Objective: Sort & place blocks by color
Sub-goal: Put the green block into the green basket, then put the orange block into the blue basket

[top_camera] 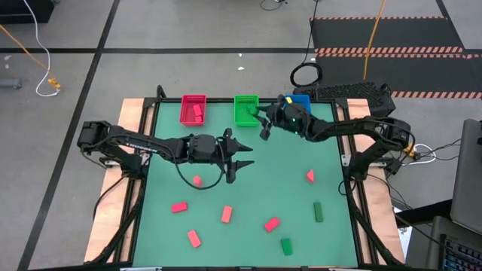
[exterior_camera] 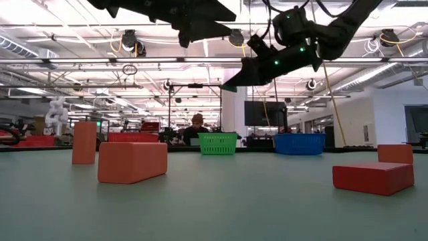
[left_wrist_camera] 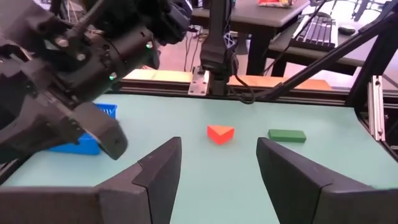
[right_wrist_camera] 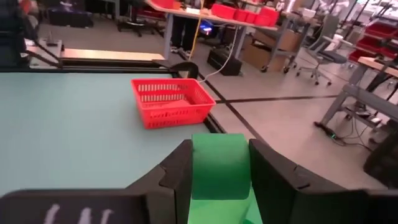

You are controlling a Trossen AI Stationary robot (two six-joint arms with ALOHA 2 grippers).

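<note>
My right gripper is shut on a green block and hangs in the air by the near right corner of the green bin. In the high view this gripper reaches in from the table's right. My left gripper is open, raised over the middle of the table and touching nothing. Several red blocks and two green blocks lie flat on the near half of the table. A red wedge and a green bar lie beyond my left gripper. My right gripper pinches the green block between its two fingers. The fingers point toward the table's left, slanting down. The block is lifted clear of the table.
The red bin, green bin and blue bin stand in a row along the far edge; the red bin holds red blocks. Both arms are high above the table. A person sits far behind the table.
</note>
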